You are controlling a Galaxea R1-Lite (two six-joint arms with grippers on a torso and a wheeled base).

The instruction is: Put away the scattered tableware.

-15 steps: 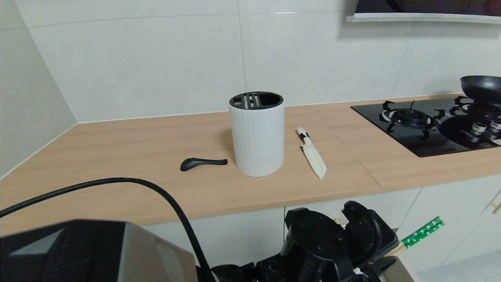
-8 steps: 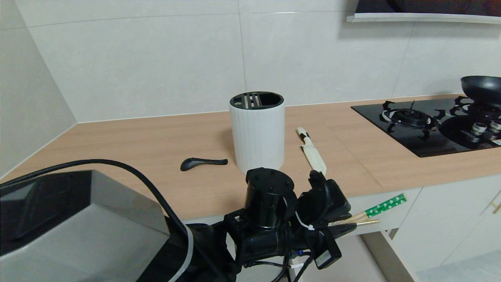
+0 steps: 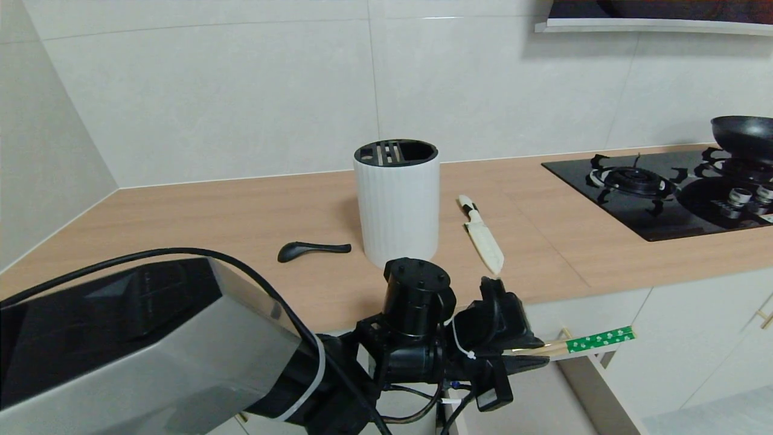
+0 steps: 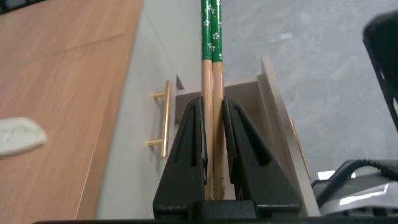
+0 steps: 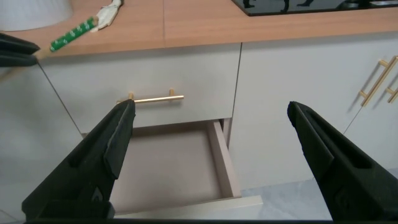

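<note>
On the wooden counter (image 3: 211, 223) in the head view, a white holder (image 3: 397, 205) stands upright, with a black spoon (image 3: 313, 249) lying just to its left and a knife (image 3: 481, 235) just to its right. Below the counter's front edge, the left gripper (image 3: 534, 353) is clenched on a pair of chopsticks (image 3: 580, 344), whose green ends point right. A stove (image 3: 658, 193) carries a dark pan (image 3: 743, 130).

From the left wrist, both fingers (image 4: 189, 137) press the chopsticks (image 4: 210, 62) between them, above an open drawer (image 4: 273, 93).

From the right wrist, the right gripper (image 5: 211, 115) has its fingers spread wide, holding nothing, above the same drawer (image 5: 161, 168) and its brass handle (image 5: 152, 98).
</note>
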